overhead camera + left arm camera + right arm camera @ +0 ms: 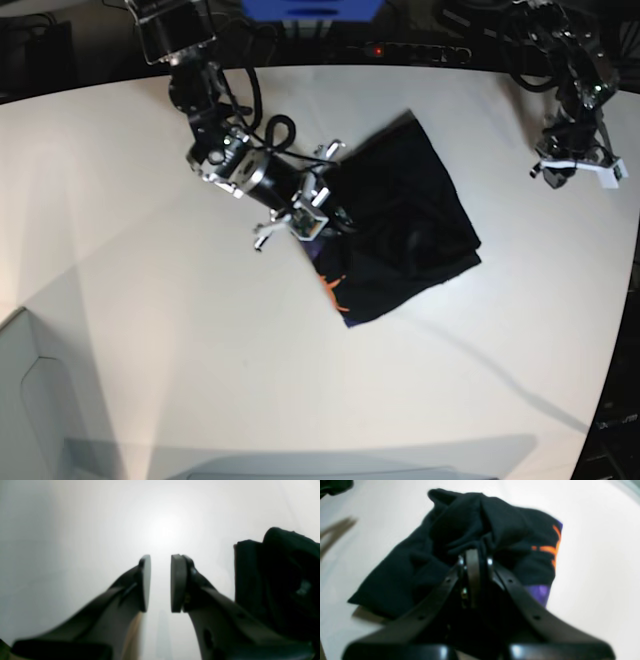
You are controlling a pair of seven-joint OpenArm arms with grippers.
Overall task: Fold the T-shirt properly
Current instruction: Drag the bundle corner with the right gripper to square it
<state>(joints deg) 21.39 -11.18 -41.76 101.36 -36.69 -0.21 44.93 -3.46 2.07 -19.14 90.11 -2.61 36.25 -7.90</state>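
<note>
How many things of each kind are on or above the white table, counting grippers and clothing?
Grippers: 2, the right gripper pinching the cloth and the left gripper apart from it.
Clothing: 1, the black T-shirt, crumpled on the table.
Total: 3

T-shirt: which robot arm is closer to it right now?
Right. The right end effector is shut on a bunched fold of the black T-shirt. The left end effector hangs open over bare white table, off to the shirt's side, not touching it.
</note>
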